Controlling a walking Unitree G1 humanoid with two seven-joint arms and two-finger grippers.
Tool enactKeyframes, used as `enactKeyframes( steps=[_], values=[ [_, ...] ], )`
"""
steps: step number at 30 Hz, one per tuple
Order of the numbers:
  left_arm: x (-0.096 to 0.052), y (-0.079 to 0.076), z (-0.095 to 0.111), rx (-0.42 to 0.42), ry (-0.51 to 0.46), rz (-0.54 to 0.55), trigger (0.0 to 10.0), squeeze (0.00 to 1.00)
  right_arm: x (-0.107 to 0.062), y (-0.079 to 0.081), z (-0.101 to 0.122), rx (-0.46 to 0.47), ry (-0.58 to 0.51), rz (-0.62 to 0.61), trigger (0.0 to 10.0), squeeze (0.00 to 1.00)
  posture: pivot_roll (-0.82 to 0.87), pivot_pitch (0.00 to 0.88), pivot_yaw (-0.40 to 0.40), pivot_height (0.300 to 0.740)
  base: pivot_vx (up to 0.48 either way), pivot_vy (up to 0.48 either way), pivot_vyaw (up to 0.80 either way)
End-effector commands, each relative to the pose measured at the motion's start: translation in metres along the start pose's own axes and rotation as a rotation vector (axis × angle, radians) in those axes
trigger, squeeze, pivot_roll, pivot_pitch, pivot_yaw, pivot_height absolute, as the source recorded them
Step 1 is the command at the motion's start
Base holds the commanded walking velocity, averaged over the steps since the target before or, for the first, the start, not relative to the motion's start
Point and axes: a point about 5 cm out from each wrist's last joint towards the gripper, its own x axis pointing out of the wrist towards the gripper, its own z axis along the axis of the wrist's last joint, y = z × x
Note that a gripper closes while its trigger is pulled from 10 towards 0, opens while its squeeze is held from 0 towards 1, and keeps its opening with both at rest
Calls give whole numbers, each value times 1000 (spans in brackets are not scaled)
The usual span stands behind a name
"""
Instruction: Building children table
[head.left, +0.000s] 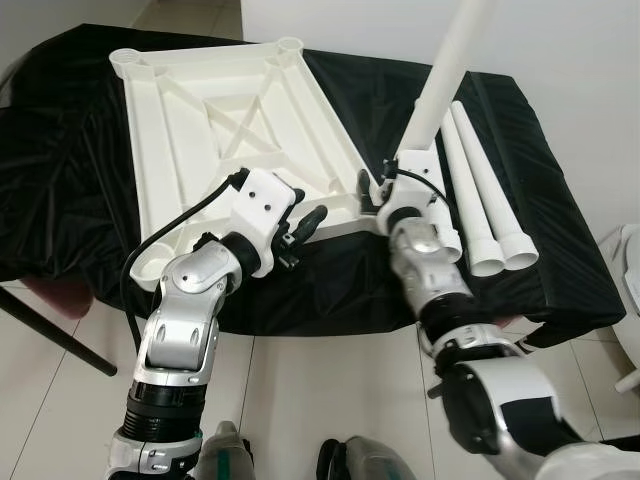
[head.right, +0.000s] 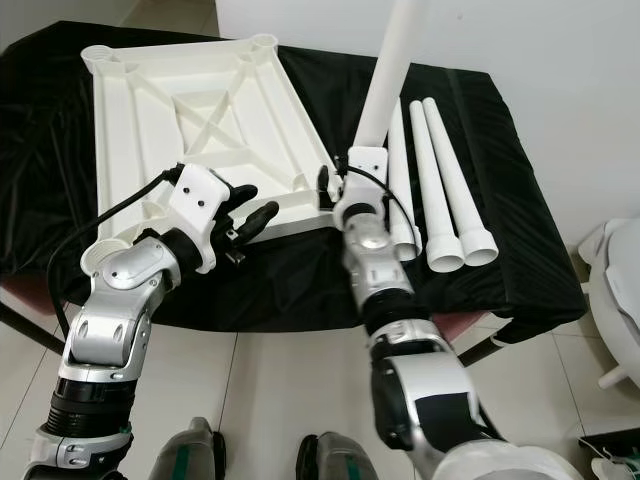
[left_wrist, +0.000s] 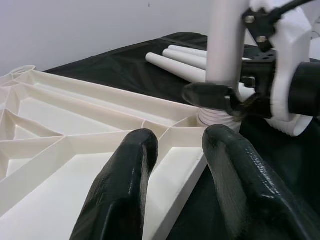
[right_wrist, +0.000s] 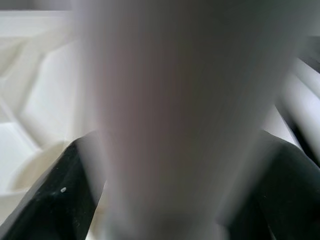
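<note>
From the head we look forward and down with two eyes set side by side, taking in the whole black-draped surface (head.left: 560, 260), both arms and a strip of floor (head.left: 300, 400) near our feet. The two eye views share almost everything; the right one sits slightly shifted sideways. The left wrist camera looks along its own fingers (left_wrist: 125, 190), low and close over the white tabletop (left_wrist: 65, 165), facing across towards the right gripper (left_wrist: 220, 97) and the upright leg (left_wrist: 227, 40) that both eyes also show. The right wrist camera sits so near that leg (right_wrist: 180, 115) that it blurs.
</note>
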Motion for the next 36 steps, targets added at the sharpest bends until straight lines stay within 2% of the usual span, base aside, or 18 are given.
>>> enactKeyframes(
  steps=[1, 6, 7, 10, 16, 20, 22, 24, 26, 27, 28, 29, 31, 32, 33, 34, 35, 36],
  values=[
    [0, 7, 2, 16, -4, 149, 10000, 0, 0, -2, -3, 12, 17, 33, 10000, 0, 74, 27, -74, 740, 0, 0, 0],
    [0, 7, 2, 17, -6, 148, 10000, 0, 1, -18, 2, -31, 0, 150, 10000, 0, 72, 22, -71, 740, 0, 0, 0],
    [0, 6, 2, 17, -6, 146, 10000, 0, 1, -24, 3, -63, 4, 196, 10000, 0, 72, 23, -72, 740, 0, 0, 0],
    [1, 5, 2, 19, -5, 138, 10000, 0, 1, -27, 5, -87, -1, 247, 10000, 0, 72, 23, -72, 740, 0, 0, 0],
    [1, -2, -1, 15, 11, 79, 10000, 0, 0, -26, 5, -113, 16, 378, 10000, 0, 73, 21, -70, 740, 0, 0, 0],
    [1, -7, -3, 12, 20, 57, 10000, 0, -1, -25, 5, -119, 13, 409, 10000, 0, 74, 20, -67, 740, 0, 0, 0],
    [2, -15, -7, 3, 38, 24, 10000, 0, -2, -23, 5, -122, 5, 447, 10000, 0, 76, 19, -64, 740, 0, 0, 0],
    [2, -15, -7, 3, 38, 24, 10000, 0, -2, -23, 5, -122, 5, 447, 10000, 0, 76, 19, -64, 740, 0, 0, 0],
    [3, -21, -8, -9, 46, -3, 10000, 0, -1, -22, 5, -118, 5, 451, 10000, 0, 78, 20, -62, 740, 0, 0, 0],
    [4, -24, -8, -13, 48, -14, 10000, 0, -1, -23, 5, -116, 5, 452, 9059, 0, 79, 21, -62, 740, 0, 0, 0],
    [4, -24, -8, -13, 48, -14, 10000, 0, -1, -23, 5, -116, 5, 452, 9059, 0, 79, 21, -62, 740, 0, 0, 0],
    [4, -29, -8, -13, 48, -29, 10000, 0, 0, -23, 6, -115, 3, 455, 7137, 0, 81, 25, -62, 740, 0, 0, 0],
    [4, -29, -8, -13, 48, -29, 10000, 0, 0, -23, 6, -115, 3, 455, 7137, 0, 81, 25, -62, 740, 0, 0, 0],
    [4, -29, -8, -12, 49, -32, 10000, 0, 0, -24, 6, -116, 3, 455, 4863, 0, 81, 25, -62, 740, 0, 0, 0],
    [4, -29, -8, -12, 49, -32, 10000, 0, 0, -24, 6, -116, 3, 455, 4863, 0, 81, 25, -62, 740, 0, 0, 0],
    [4, -30, -8, -10, 49, -33, 10000, 0, 0, -25, 7, -116, 6, 456, 3529, 0, 84, 27, -63, 740, 0, 0, 0],
    [4, -31, -8, -7, 50, -35, 10000, 0, 1, -28, 6, -112, 20, 440, 0, 0, 86, 28, -62, 740, 0, 0, 0],
    [4, -31, -8, -7, 50, -35, 10000, 0, 1, -28, 6, -112, 20, 440, 0, 0, 86, 28, -62, 740, 0, 0, 0]
  ],
)
